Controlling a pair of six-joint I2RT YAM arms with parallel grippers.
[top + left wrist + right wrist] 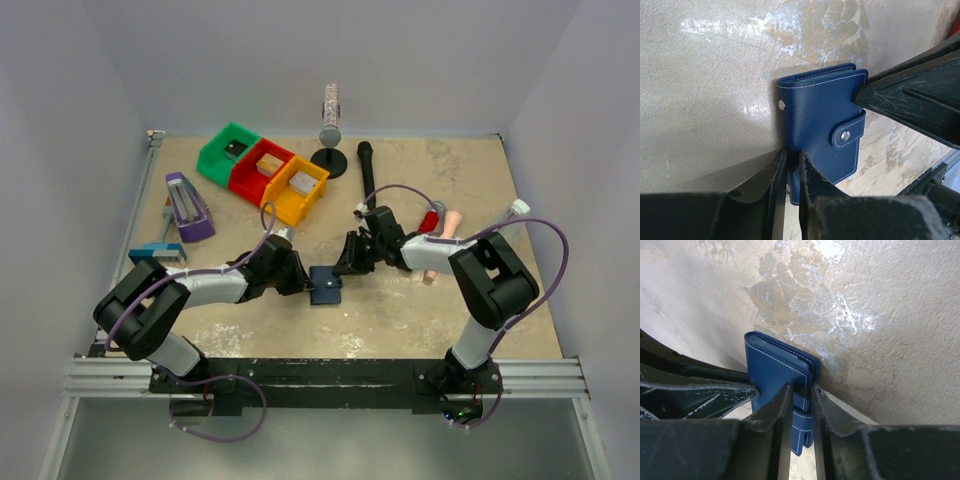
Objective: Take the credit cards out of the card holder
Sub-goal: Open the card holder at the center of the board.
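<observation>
The card holder [325, 284] is a small dark blue bifold wallet, closed, with its snap tab fastened, near the table's middle front. My left gripper [303, 281] is shut on its left edge; in the left wrist view the wallet [815, 117] stands between my jaws [792, 167]. My right gripper [345, 266] is shut on its other edge, by the tab, as the right wrist view shows [801, 395] with the wallet [772, 370]. The credit cards are hidden inside the closed wallet.
Green [228, 152], red [262, 170] and yellow [297, 189] bins holding small blocks stand at the back left. A purple stapler-like block [187, 207] lies at the left. A black stand [329, 158] and a black handle [367, 170] stand at the back; small red and pink items [440, 219] lie to the right.
</observation>
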